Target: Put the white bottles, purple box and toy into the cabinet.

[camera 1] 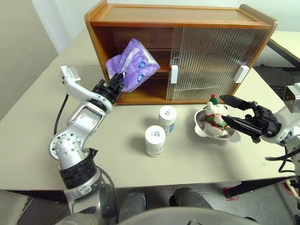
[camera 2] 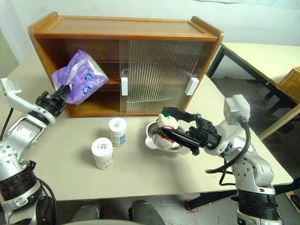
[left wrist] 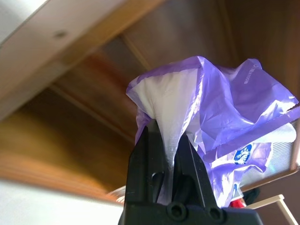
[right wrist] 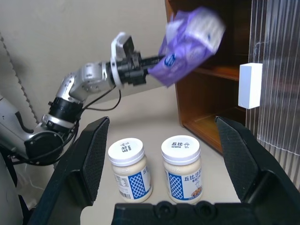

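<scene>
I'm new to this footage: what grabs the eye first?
The purple box, pinched by the left end effector and held up before the cabinet's open side. On the table in front stand two white bottles, and the open right end effector flanks the toy in its silver dish.

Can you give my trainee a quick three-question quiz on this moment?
1. True or false: the left gripper is shut on the purple box.
2. How many white bottles stand on the table?
3. The toy sits: A) in the cabinet; B) in the metal dish beside the open right gripper; C) on a bottle.

Key: 1 true; 2 two; 3 B.
</scene>
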Robot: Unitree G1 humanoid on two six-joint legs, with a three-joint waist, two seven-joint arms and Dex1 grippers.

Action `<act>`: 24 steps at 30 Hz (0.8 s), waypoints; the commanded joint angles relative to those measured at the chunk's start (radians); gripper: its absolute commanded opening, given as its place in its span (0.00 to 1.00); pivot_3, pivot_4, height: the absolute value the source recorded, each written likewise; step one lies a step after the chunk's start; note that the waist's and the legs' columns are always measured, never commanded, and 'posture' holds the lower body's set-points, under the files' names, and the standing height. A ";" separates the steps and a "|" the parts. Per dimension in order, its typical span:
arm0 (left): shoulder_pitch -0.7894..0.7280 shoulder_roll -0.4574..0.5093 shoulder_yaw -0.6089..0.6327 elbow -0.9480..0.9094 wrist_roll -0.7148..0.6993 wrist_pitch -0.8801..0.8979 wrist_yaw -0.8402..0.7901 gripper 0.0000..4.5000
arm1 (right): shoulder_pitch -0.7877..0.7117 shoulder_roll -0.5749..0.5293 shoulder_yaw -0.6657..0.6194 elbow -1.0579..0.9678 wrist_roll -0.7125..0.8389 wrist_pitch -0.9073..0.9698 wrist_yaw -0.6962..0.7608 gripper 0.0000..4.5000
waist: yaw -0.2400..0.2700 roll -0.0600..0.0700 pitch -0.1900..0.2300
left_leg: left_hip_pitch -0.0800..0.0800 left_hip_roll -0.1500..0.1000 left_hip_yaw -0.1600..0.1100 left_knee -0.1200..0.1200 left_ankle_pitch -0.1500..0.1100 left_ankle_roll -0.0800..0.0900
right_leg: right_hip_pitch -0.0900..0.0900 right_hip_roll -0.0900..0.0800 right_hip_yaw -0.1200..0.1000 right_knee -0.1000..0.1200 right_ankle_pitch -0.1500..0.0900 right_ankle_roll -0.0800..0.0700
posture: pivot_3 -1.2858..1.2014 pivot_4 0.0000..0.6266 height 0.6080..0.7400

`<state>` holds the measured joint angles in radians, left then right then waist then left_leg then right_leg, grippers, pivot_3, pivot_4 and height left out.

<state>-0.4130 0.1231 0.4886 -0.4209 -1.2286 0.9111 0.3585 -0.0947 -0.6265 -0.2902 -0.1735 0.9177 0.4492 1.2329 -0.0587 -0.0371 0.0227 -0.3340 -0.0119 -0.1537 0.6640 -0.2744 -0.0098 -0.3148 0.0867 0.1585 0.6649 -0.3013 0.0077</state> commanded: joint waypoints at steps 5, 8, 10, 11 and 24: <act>-0.094 0.024 -0.060 0.052 0.051 -0.087 0.056 0.00 | -0.004 0.001 0.011 0.015 -0.024 -0.003 0.012 1.00 | 0.000 0.000 0.000 | 0.001 0.000 0.000 0.000 -0.001 0.001 | 0.001 0.000 0.000 0.000 -0.001 0.001 | 0.48 0.00 1.00; -0.122 0.011 -0.086 0.077 0.071 -0.112 0.060 0.00 | -0.002 0.005 0.012 0.018 -0.029 -0.008 0.016 1.00 | 0.001 -0.001 0.001 | 0.000 -0.001 0.000 0.000 -0.001 0.002 | 0.001 -0.001 0.000 -0.001 -0.001 0.002 | 0.48 0.00 1.00; -0.149 -0.002 -0.103 0.094 0.088 -0.128 0.068 0.00 | 0.002 0.006 0.012 0.018 -0.032 -0.012 0.019 1.00 | 0.002 -0.001 0.001 | 0.000 -0.001 0.000 0.001 -0.001 0.002 | 0.001 -0.001 0.000 -0.001 -0.001 0.002 | 0.48 0.00 1.00; -0.163 -0.007 -0.110 0.106 0.097 -0.135 0.071 0.00 | 0.004 0.008 0.012 0.017 -0.032 -0.014 0.019 1.00 | 0.003 -0.001 0.001 | 0.000 -0.002 0.000 0.002 -0.002 0.003 | 0.001 -0.001 0.000 -0.002 -0.001 0.003 | 0.48 0.00 1.00; -0.275 -0.040 -0.152 0.265 0.230 -0.209 0.073 0.00 | 0.028 0.028 0.009 0.016 -0.049 -0.043 0.028 1.00 | -0.003 -0.001 0.001 | -0.001 -0.002 0.000 0.003 -0.003 0.006 | 0.003 -0.002 0.000 -0.004 0.000 0.008 | 0.47 0.00 1.00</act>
<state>-0.6660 0.0904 0.3505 -0.1839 -1.0251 0.7151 0.4278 -0.0720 -0.5994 -0.2867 -0.1570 0.8822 0.4157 1.2530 -0.0620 -0.0379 0.0234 -0.3355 -0.0138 -0.1536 0.6672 -0.2779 -0.0041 -0.3122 0.0849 0.1587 0.6611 -0.3017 0.0153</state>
